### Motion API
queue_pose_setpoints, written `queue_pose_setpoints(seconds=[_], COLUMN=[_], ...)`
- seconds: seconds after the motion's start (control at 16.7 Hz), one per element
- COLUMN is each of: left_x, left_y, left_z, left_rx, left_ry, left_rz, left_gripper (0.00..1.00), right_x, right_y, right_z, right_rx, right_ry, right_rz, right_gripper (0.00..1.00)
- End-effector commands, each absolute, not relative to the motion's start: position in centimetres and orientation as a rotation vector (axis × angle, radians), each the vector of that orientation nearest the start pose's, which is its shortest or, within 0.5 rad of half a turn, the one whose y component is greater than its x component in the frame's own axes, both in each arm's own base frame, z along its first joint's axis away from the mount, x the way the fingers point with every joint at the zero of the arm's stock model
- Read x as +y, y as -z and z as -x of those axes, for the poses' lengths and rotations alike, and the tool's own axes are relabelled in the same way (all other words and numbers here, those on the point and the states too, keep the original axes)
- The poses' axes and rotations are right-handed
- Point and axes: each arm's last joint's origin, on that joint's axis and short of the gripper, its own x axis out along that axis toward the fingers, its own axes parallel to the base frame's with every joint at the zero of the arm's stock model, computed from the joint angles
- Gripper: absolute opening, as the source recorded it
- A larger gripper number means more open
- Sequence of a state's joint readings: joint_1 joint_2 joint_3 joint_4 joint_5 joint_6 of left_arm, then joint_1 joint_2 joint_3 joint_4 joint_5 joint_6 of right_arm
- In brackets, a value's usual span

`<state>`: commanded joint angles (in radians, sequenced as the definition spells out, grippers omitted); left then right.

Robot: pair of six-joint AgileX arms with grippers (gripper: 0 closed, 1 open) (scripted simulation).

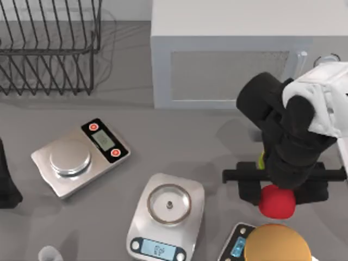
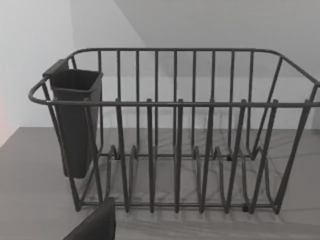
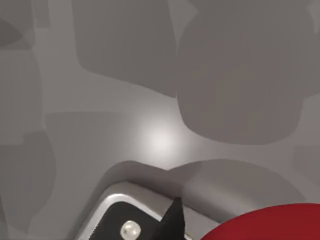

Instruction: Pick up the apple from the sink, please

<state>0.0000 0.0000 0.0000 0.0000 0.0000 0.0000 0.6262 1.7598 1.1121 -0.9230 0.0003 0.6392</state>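
Observation:
The red apple (image 1: 277,202) hangs at the front right of the table, just under my right gripper (image 1: 281,184), which is shut on it. In the right wrist view the apple (image 3: 270,225) sits close to the camera beside one dark fingertip (image 3: 172,220), with the grey table higher up. A pale straight strip of the sink rim (image 1: 344,157) shows at the right edge, behind the arm. My left gripper (image 1: 6,182) is parked at the table's left edge; one of its dark fingers (image 2: 95,225) faces the dish rack.
A grey-white microwave (image 1: 228,54) stands at the back right and a wire dish rack (image 1: 49,43) at the back left. Two scales (image 1: 81,157) (image 1: 167,217) lie mid-table. A tan-orange disc (image 1: 277,244) rests on a third scale just in front of the apple. A yellow-green bottle (image 1: 261,159) peeks out beside the arm.

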Motion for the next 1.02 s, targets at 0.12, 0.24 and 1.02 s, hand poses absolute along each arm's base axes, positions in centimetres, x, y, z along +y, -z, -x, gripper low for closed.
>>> queue_pose_setpoints(seconds=[0.12,0.24,1.02], left_x=[-0.12,-0.12,-0.12], left_y=[-16.0,-16.0,-16.0], left_z=[-10.57,-10.57,-10.57], left_rx=[0.0,0.0,0.0], left_ry=[0.0,0.0,0.0], left_rz=[0.0,0.0,0.0], left_gripper=[1.0,1.0,1.0], right_x=[18.14,18.14,18.14], right_y=[-16.0,-16.0,-16.0], right_z=[-24.76,-24.76,-24.76], right_rx=[1.571,1.571,1.571], right_ry=[0.008,0.008,0.008], right_rz=[-0.008,-0.008,-0.008], right_gripper=[0.15,0.3,1.0])
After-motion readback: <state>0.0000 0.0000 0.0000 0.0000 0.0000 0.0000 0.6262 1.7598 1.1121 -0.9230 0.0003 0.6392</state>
